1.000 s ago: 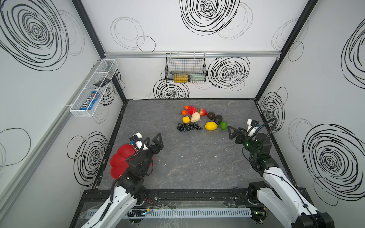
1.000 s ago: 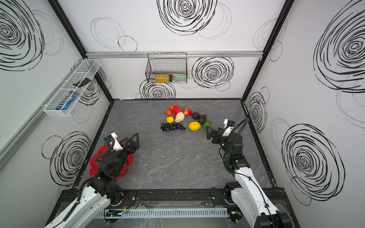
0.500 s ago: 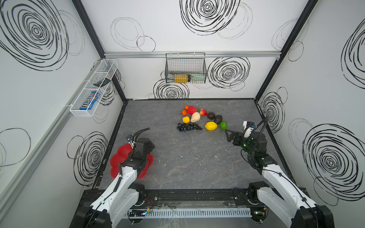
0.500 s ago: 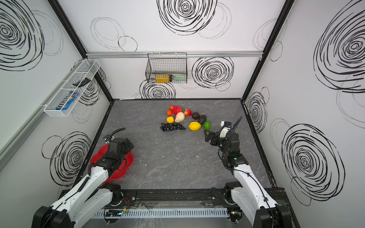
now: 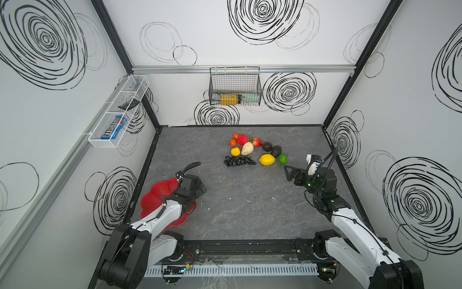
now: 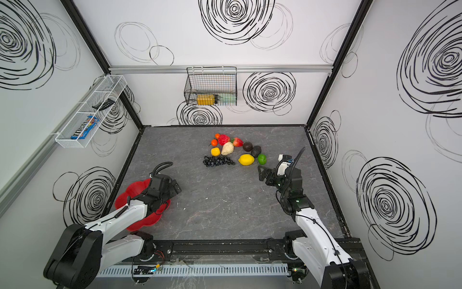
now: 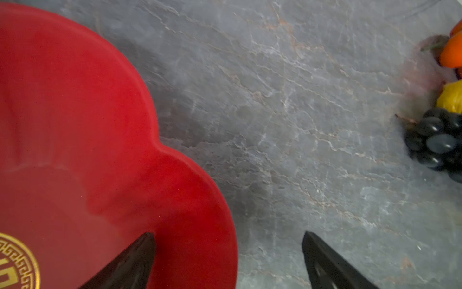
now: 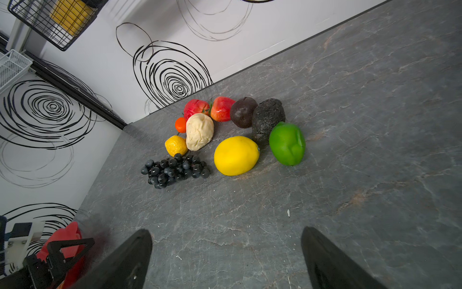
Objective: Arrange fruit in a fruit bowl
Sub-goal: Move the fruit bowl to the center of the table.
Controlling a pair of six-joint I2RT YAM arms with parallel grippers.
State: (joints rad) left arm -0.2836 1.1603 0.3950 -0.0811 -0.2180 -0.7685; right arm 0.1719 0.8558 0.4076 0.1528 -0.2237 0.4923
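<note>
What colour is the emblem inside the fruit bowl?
Gold emblem with fret border; best in the left wrist view.

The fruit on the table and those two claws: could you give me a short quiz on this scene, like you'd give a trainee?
1. True or false: the right gripper is holding the lime.
2. Which fruit lies nearest the right gripper? A) grapes B) lime C) strawberry
3. Fill the gap: the left gripper hangs over the rim of the red ___.
Key: 1 false, its jaws stand open and empty; 2 B; 3 bowl.
</note>
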